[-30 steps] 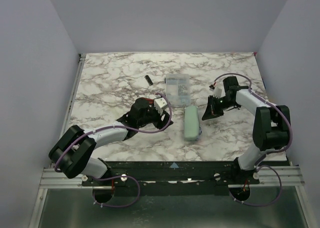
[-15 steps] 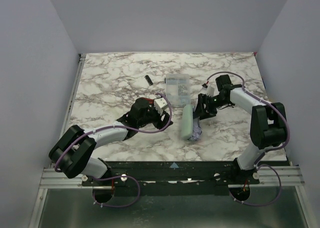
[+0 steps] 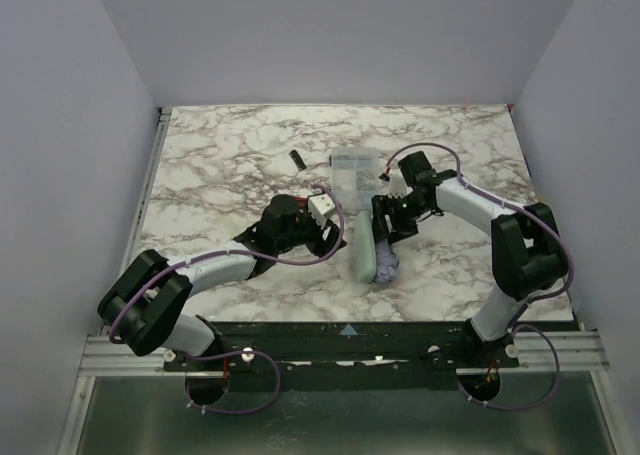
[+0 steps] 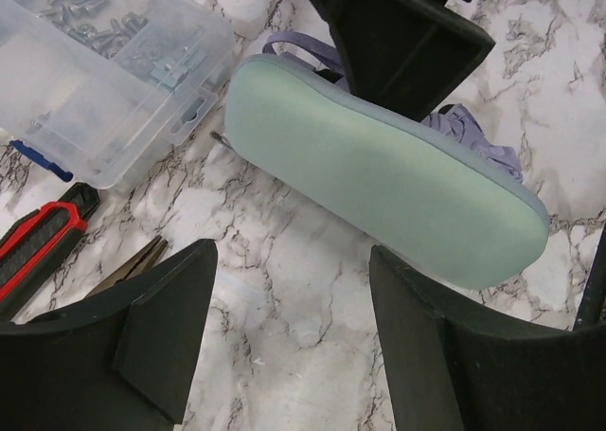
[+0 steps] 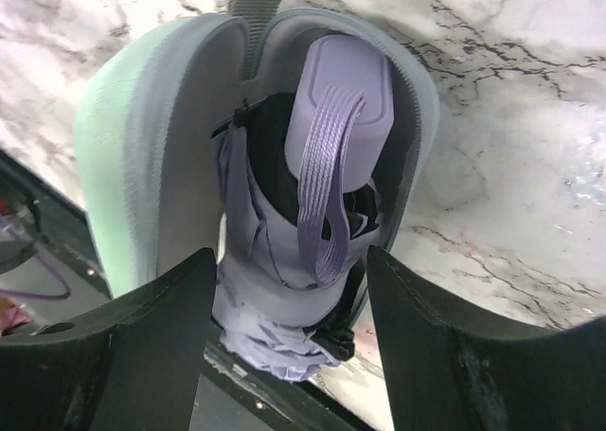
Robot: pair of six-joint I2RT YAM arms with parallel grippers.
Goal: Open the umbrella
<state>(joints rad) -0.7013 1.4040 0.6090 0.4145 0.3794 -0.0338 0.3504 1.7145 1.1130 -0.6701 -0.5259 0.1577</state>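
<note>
Folded lavender umbrella (image 5: 270,303), strap (image 5: 327,189) over handle (image 5: 343,71), lying in opened mint-green case (image 5: 114,194)

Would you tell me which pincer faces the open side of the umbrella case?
The right pincer, looking into the case at the lavender handle; the left pincer sees only its closed mint-green back.

Folded lavender umbrella (image 5: 260,260) in open mint-green case (image 5: 123,166), strap (image 5: 327,180) over handle (image 5: 346,66), right gripper (image 5: 289,284) jaws apart

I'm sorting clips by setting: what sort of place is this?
Probably a robotics lab test cell: a marble-patterned table walled in by plain grey panels, a left arm and right arm bolted to a metal rail.
</note>
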